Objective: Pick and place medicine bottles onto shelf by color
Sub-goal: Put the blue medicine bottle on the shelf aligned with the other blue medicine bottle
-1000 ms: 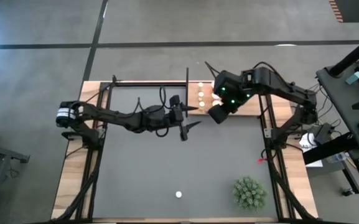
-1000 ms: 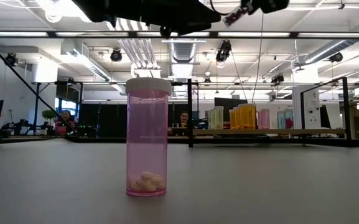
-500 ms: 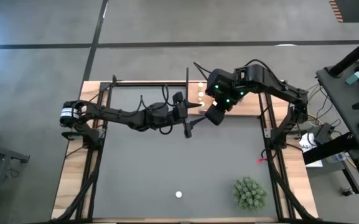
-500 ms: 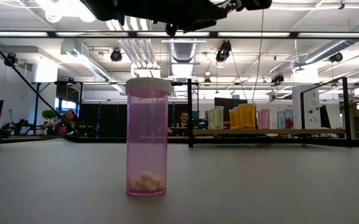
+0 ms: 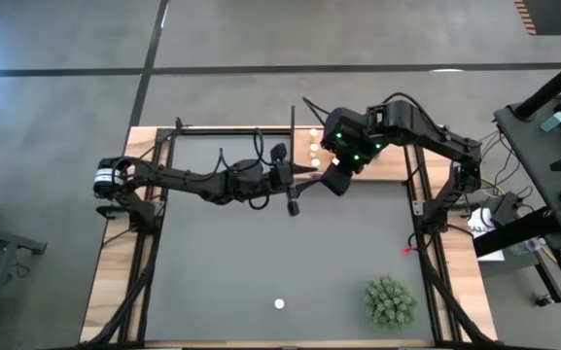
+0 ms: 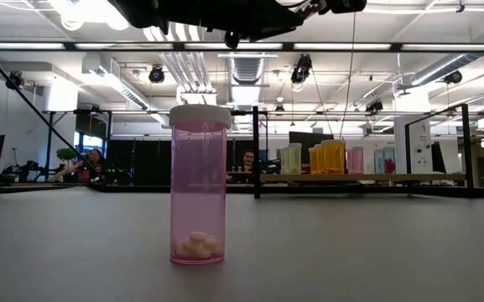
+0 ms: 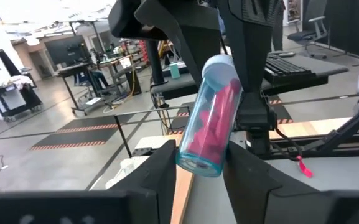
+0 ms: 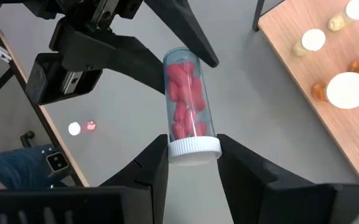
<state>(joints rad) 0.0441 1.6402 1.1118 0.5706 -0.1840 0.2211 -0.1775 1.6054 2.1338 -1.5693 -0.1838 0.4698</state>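
A blue medicine bottle (image 7: 210, 118) with pink pills and a white cap hangs in the air between my two grippers, just in front of the shelf (image 5: 397, 167). My left gripper (image 5: 297, 187) reaches in from the left and is shut on its bottom end. My right gripper (image 5: 331, 179) comes from the right and is shut on its cap end. A pink bottle (image 6: 198, 189) stands upright on its base on the dark mat near the front edge, its white cap (image 5: 279, 304) seen from above. Several bottles (image 8: 347, 90) stand on the shelf. My left gripper pinches the bottle's bottom end (image 7: 198, 163) between its two fingers, coming roughly level from the table's left. The bottle sticks out beyond the fingertips toward the other gripper, tilted and clear of the table. My right gripper pinches the white cap (image 8: 193, 148) between its two fingers, reaching in from the table's right. The body (image 8: 185, 99) points away from it toward the left gripper's fingers (image 8: 185, 25). The bottle is lifted clear of the mat.
A green spiky plant (image 5: 390, 301) stands at the mat's near right corner. Black frame posts (image 5: 293, 126) rise at the shelf's left end, close behind the grippers. The wide dark mat (image 5: 212, 262) lies between the grippers and the front edge.
My left gripper has moved toward the table's right and my right gripper a little toward the left, so they have met at the bottle. The left gripper's fingers have then shut on the bottle's bottom end. The right gripper has stayed shut on the cap.
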